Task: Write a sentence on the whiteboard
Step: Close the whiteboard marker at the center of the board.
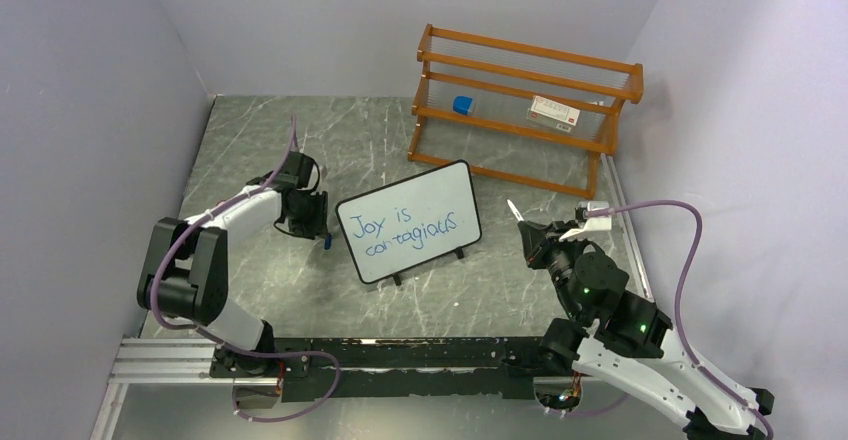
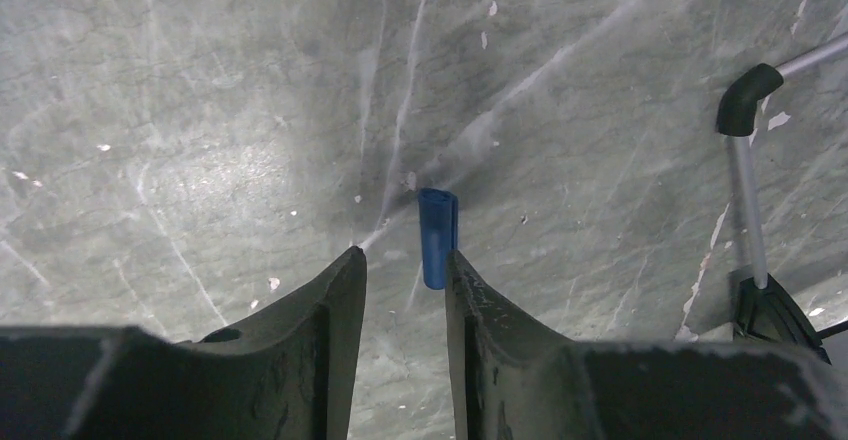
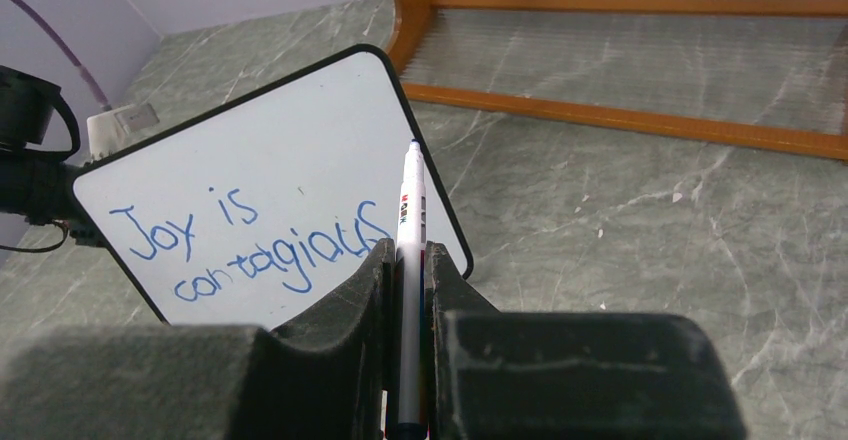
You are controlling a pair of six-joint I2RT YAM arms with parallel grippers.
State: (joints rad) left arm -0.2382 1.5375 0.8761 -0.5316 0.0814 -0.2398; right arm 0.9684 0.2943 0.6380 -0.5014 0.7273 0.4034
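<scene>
Right jaws: pinching the marker (image 3: 411,210) upright, its tip poking up past them and, I'd judge, being held off the board.
Whiteboard (image 1: 440,185): standing on its feet just beyond the right jaws, showing the sentence (image 1: 405,225) in blue.
Left jaws: standing apart around the blue cap (image 2: 437,235), which is lying on the counter (image 2: 200,110) against one finger; seemingly not gripping it yet.
Room: bare counter is stretching ahead of the left jaws, with the board's leg (image 2: 745,100) sitting off to one side.
</scene>
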